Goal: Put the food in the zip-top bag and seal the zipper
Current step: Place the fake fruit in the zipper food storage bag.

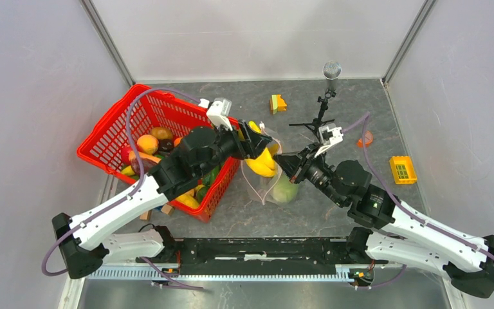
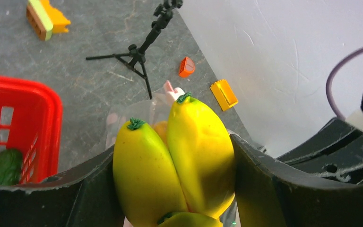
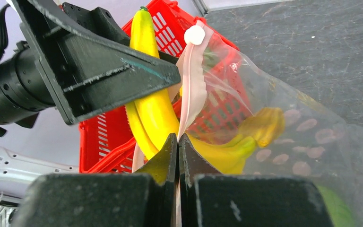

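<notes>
My left gripper [image 1: 257, 143] is shut on a bunch of yellow toy bananas [image 1: 262, 161] and holds it over the mouth of the clear zip-top bag [image 1: 271, 187]. In the left wrist view the bananas [image 2: 179, 165] fill the space between both fingers. My right gripper [image 1: 282, 162] is shut on the bag's pale pink zipper strip [image 3: 192, 90] and holds that edge up. In the right wrist view the bananas [image 3: 156, 109] hang at the bag's [image 3: 307, 142] mouth. A green piece [image 1: 285, 190] lies inside the bag.
A red mesh basket [image 1: 112, 132] with more toy food stands at the left. A black mini tripod [image 1: 321, 112] with a microphone stands behind the bag. Building blocks lie around: yellow-orange [image 1: 277, 103], orange [image 1: 365, 138], yellow [image 1: 402, 169].
</notes>
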{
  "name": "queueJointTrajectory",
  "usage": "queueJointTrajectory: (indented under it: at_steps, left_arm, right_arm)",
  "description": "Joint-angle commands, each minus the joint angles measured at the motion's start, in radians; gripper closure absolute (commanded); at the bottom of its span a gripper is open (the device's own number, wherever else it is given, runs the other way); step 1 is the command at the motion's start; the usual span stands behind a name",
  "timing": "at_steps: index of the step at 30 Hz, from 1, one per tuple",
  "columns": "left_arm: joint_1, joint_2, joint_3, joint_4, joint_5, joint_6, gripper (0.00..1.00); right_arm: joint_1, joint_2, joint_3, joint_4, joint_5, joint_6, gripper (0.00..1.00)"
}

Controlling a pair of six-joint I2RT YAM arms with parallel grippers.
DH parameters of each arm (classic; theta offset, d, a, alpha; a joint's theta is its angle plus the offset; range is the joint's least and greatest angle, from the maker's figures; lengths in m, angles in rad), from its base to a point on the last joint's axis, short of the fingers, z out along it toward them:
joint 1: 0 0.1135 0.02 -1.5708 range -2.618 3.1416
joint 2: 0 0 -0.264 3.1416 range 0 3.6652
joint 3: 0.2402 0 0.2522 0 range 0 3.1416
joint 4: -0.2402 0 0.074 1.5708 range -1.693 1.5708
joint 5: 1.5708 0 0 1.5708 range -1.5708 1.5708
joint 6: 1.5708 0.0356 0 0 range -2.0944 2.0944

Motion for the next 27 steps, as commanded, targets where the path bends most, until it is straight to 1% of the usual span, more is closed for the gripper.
queueJointTrajectory:
  at_steps: [1, 3, 5, 6, 7, 8, 9, 10, 12, 16, 20, 22, 24, 26, 27]
  left_arm:
    - [-0.039, -0.024, -0.04, 0.24, 0.0, 0.214, 0.76]
    - [-0.052, -0.018, -0.031, 0.244, 0.016, 0.252, 0.71]
    - [-0.061, -0.021, -0.025, 0.224, 0.027, 0.278, 0.61]
    - [-0.063, -0.026, -0.024, 0.213, 0.025, 0.28, 0.48]
    - [-0.064, -0.036, -0.024, 0.197, 0.017, 0.278, 0.31]
    - [-0.064, -0.048, -0.024, 0.187, 0.008, 0.272, 0.24]
    - [-0.064, -0.065, -0.024, 0.166, 0.006, 0.272, 0.21]
    - [-0.063, -0.085, -0.021, 0.146, 0.008, 0.279, 0.13]
    - [-0.064, -0.113, 0.0, 0.11, 0.018, 0.293, 0.01]
    - [-0.064, -0.138, 0.064, 0.011, 0.035, 0.33, 0.0]
    - [-0.064, -0.165, 0.065, -0.023, 0.02, 0.333, 0.0]
    - [-0.063, -0.18, 0.063, -0.041, 0.004, 0.335, 0.0]
    - [-0.064, -0.193, 0.071, -0.074, -0.033, 0.34, 0.0]
    - [-0.064, -0.208, 0.083, -0.109, -0.076, 0.352, 0.0]
    - [-0.064, -0.22, 0.085, -0.123, -0.099, 0.356, 0.0]
  right_arm:
    - [0.004, -0.012, 0.022, 0.084, -0.043, 0.038, 1.0]
    - [0.003, -0.013, 0.017, 0.088, -0.033, 0.048, 1.0]
    - [0.004, -0.017, 0.009, 0.097, -0.015, 0.053, 1.0]
    - [0.002, -0.019, 0.006, 0.097, -0.001, 0.056, 1.0]
    - [0.002, -0.02, 0.003, 0.097, 0.014, 0.056, 1.0]
    - [0.003, -0.02, -0.001, 0.094, 0.03, 0.055, 1.0]
    - [0.002, -0.02, -0.004, 0.088, 0.05, 0.056, 1.0]
    - [0.002, -0.02, -0.006, 0.079, 0.07, 0.056, 1.0]
    - [0.0, -0.02, -0.01, 0.069, 0.106, 0.052, 1.0]
    - [0.0, -0.022, -0.016, 0.068, 0.154, 0.036, 1.0]
    - [0.001, -0.017, -0.011, 0.07, 0.16, 0.002, 1.0]
    - [0.001, -0.017, 0.002, 0.079, 0.132, -0.048, 1.0]
    - [0.0, -0.024, 0.035, 0.089, 0.074, -0.142, 1.0]
    - [0.0, -0.062, 0.03, 0.161, 0.011, -0.209, 1.0]
    - [0.001, -0.093, 0.009, 0.2, 0.017, -0.228, 1.0]
